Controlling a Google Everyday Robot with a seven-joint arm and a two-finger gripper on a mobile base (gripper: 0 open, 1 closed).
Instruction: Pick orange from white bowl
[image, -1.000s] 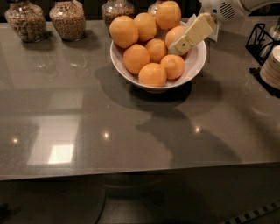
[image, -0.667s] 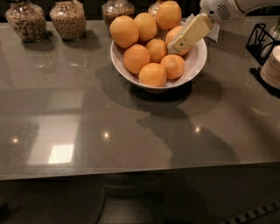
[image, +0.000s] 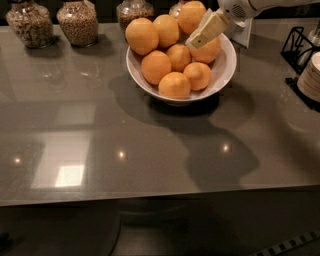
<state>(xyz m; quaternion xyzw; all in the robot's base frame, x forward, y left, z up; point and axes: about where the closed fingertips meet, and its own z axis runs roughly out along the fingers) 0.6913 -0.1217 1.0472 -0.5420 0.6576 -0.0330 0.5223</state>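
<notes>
The white bowl (image: 222, 70) stands at the back middle of the grey table and holds several oranges piled up. My gripper (image: 197, 40) reaches in from the top right. It is high over the bowl's right side, above the orange (image: 210, 51) next to the right rim. Its cream-coloured tip points down-left toward the middle orange (image: 180, 56). The arm covers part of that right-hand orange.
Glass jars of grains (image: 77, 22) line the back edge to the left of the bowl. A black wire rack (image: 299, 45) and a stack of plates (image: 312, 75) stand at the right edge. The table's front edge (image: 160, 196) runs across the lower frame.
My gripper has shifted slightly toward the back and to the left over the bowl's right side. The oranges and bowl have not moved.
</notes>
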